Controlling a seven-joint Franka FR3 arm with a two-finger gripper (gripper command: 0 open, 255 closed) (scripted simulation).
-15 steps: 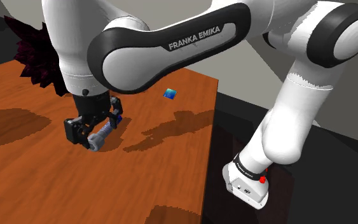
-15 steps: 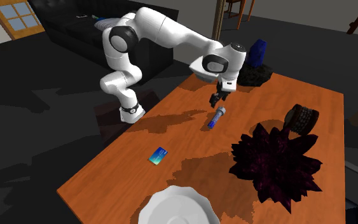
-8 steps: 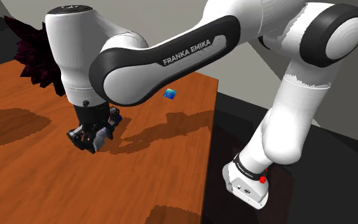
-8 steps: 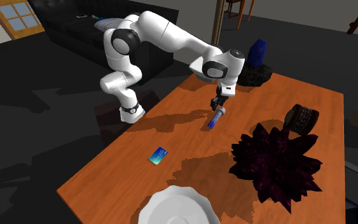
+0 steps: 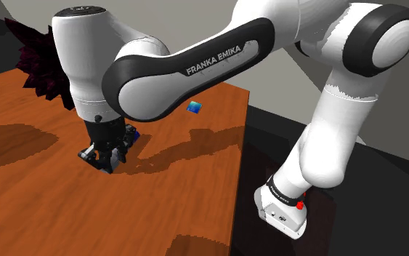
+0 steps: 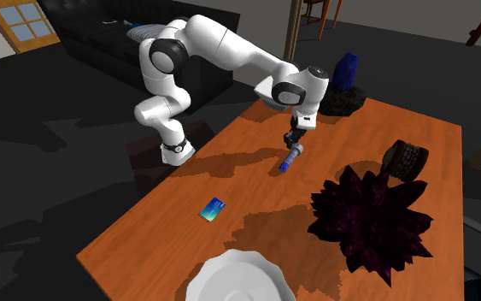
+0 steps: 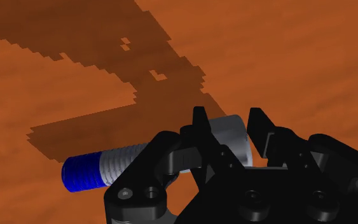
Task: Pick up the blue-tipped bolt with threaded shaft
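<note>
Bolt (image 7: pixel 126 163) with blue tip and threaded shaft, flat on orange-brown surface (image 7: pixel 285 51), grey head pinched by narrowly closed gripper (image 7: pixel 228 125).

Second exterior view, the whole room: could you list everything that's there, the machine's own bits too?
table: one, orange-brown wood, middle of the room
bolt: one, grey with a blue tip, lying on the table
card: one, blue, flat on the table
plate: one, white, table's near end
spiky plant: one, dark purple, table's right side
ridged ring: one, black, beyond the plant
blue object: one, on a dark heap, table's far end
sofa: one, black, behind the arm
arm: one, white with dark joints, reaching over the table
claw: one, black, shut on the bolt's grey end
</note>
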